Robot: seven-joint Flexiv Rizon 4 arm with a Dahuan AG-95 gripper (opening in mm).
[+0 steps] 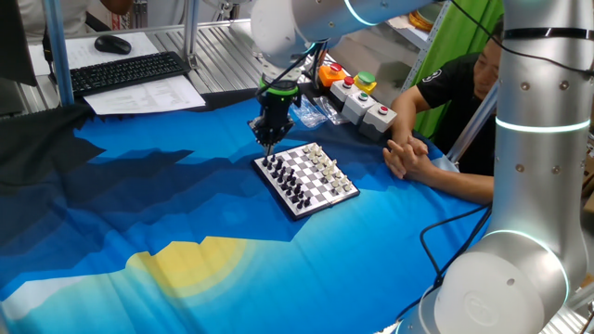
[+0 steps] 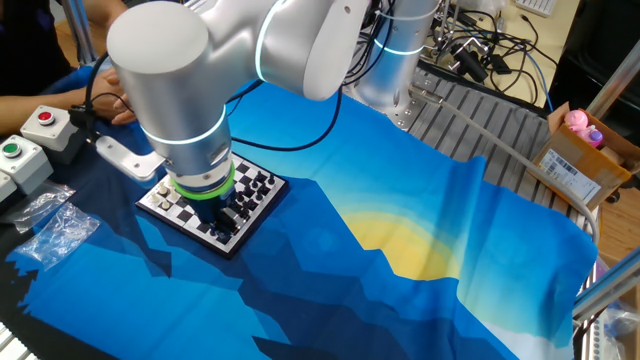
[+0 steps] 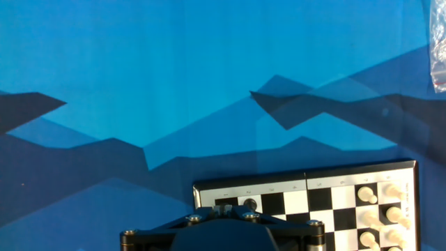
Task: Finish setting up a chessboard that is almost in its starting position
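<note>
The chessboard (image 1: 320, 188) lies on the blue cloth, with black pieces along its near-left side and white pieces along its far-right side. It also shows in the other fixed view (image 2: 172, 205) and in the hand view (image 3: 320, 197). My gripper (image 1: 267, 141) hangs just above the board's corner on the black side. In the hand view its fingertips (image 3: 217, 207) stand close together over the corner square, and no piece shows between them. A black piece (image 3: 249, 204) stands on the white square beside them. The arm hides much of the board in the other fixed view.
A person's hands (image 1: 406, 154) rest on the cloth to the right of the board. A button box (image 1: 364, 102) and a clear plastic bag (image 2: 50, 230) lie behind the board. A keyboard (image 1: 125, 70) and papers lie at the back left.
</note>
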